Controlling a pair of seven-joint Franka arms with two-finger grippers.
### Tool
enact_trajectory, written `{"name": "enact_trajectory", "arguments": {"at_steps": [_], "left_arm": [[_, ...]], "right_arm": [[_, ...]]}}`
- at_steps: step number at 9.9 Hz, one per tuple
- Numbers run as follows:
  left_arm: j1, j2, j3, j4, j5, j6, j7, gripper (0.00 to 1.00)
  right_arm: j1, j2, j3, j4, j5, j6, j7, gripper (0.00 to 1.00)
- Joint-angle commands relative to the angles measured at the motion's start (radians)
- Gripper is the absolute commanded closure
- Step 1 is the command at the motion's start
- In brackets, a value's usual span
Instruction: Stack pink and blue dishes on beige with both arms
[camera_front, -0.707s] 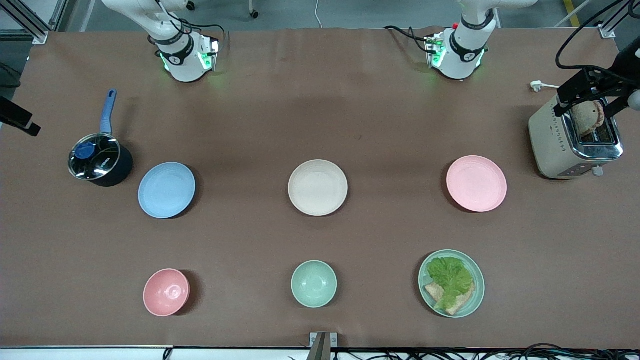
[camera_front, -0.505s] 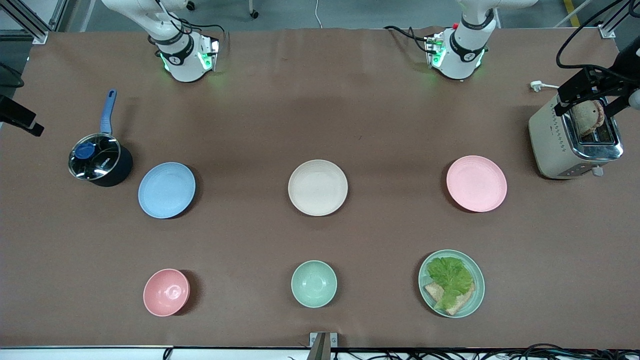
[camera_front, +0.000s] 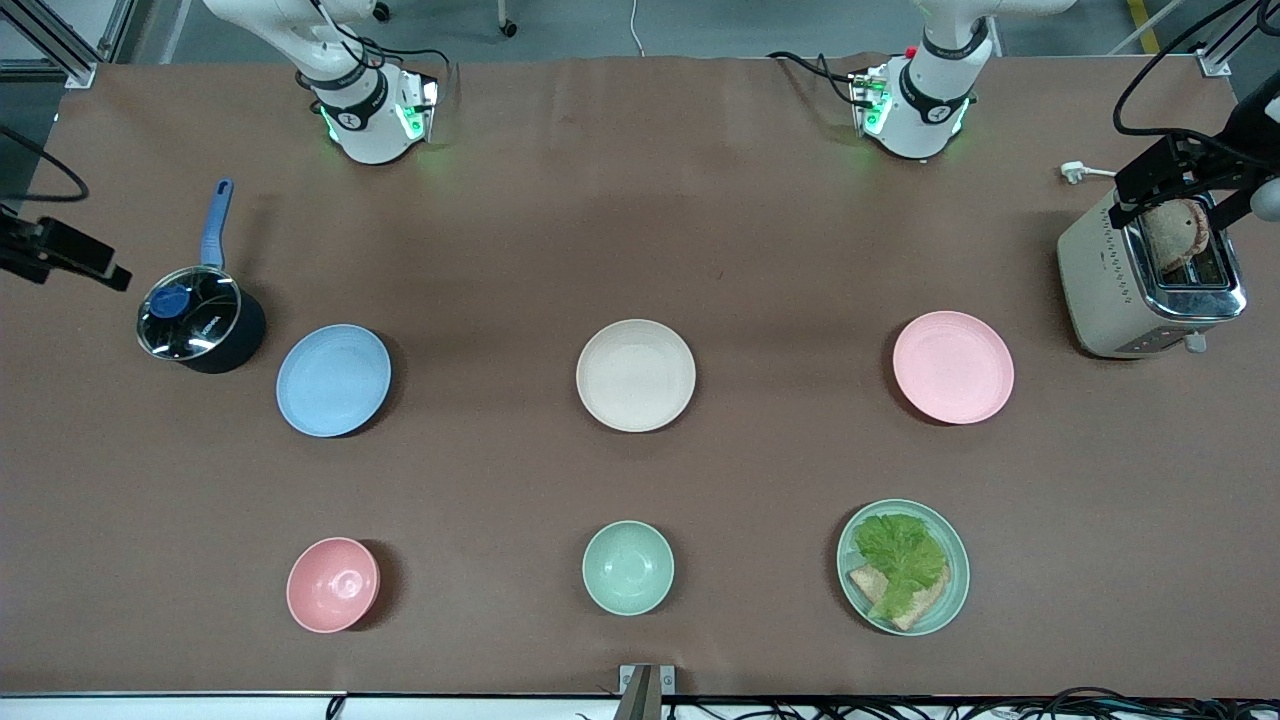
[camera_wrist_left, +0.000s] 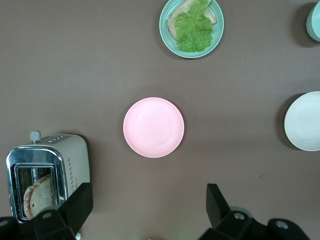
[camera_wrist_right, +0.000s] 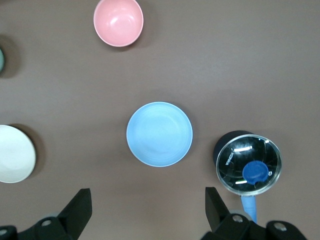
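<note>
Jaws: both grippers are hanging wide open and holding nothing, as each wrist view shows.
Left gripper: it is hovering high over the toaster at the left arm's end of the table.
Right gripper: it is hovering high near the lidded saucepan at the right arm's end.
Pink plate: it is lying flat, near the toaster, closest to the left gripper.
Blue plate: it is lying flat just beside the saucepan, closest to the right gripper.
Beige plate: it is sitting bare between the two, well apart from each.
Axis: round plates are offering no long axis; any rim point should serve.
Next move, as I judge: each arm is needing to descend toward its own plate's rim.
</note>
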Motion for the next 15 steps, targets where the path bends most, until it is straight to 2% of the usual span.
{"name": "enact_trajectory", "arguments": {"at_steps": [1, 2, 4, 5, 7, 9, 10, 11, 12, 13, 14, 15], "left_arm": [[0.001, -0.002, 0.035, -0.132, -0.013, 0.038, 0.006, 0.0], [0.001, -0.008, 0.061, -0.239, -0.013, 0.139, 0.012, 0.0], [0.004, 0.007, 0.078, -0.396, -0.011, 0.289, 0.047, 0.0], [0.004, 0.023, 0.107, -0.502, -0.013, 0.424, 0.104, 0.0], [0.01, 0.11, 0.141, -0.685, -0.014, 0.726, 0.222, 0.0], [0.018, 0.249, 0.15, -0.721, -0.084, 0.857, 0.3, 0.05], [0.019, 0.298, 0.15, -0.74, -0.13, 0.935, 0.343, 0.06], [0.024, 0.351, 0.15, -0.741, -0.169, 0.974, 0.394, 0.09], [0.036, 0.377, 0.15, -0.741, -0.196, 0.991, 0.426, 0.11], [0.047, 0.4, 0.15, -0.742, -0.212, 1.011, 0.451, 0.13], [0.05, 0.426, 0.15, -0.744, -0.23, 1.029, 0.471, 0.18], [0.053, 0.44, 0.15, -0.753, -0.247, 1.051, 0.497, 0.3]], "right_arm": [[-0.047, -0.003, -0.002, -0.248, 0.024, 0.222, -0.108, 0.0], [-0.049, 0.022, -0.002, -0.327, 0.053, 0.32, -0.116, 0.0], [-0.064, 0.106, -0.002, -0.387, 0.055, 0.431, -0.155, 0.0], [-0.076, 0.141, -0.002, -0.43, 0.07, 0.497, -0.213, 0.0], [-0.119, 0.215, -0.002, -0.499, 0.171, 0.629, -0.366, 0.0], [-0.157, 0.299, -0.002, -0.512, 0.321, 0.651, -0.532, 0.0], [-0.173, 0.323, -0.002, -0.524, 0.352, 0.665, -0.591, 0.02], [-0.171, 0.327, -0.002, -0.55, 0.377, 0.698, -0.605, 0.11], [-0.17, 0.333, -0.002, -0.558, 0.379, 0.726, -0.607, 0.28], [-0.174, 0.356, -0.002, -0.558, 0.382, 0.731, -0.611, 0.39], [-0.179, 0.37, -0.002, -0.559, 0.412, 0.736, -0.637, 0.43], [-0.178, 0.375, -0.002, -0.57, 0.447, 0.736, -0.668, 0.46]]}}
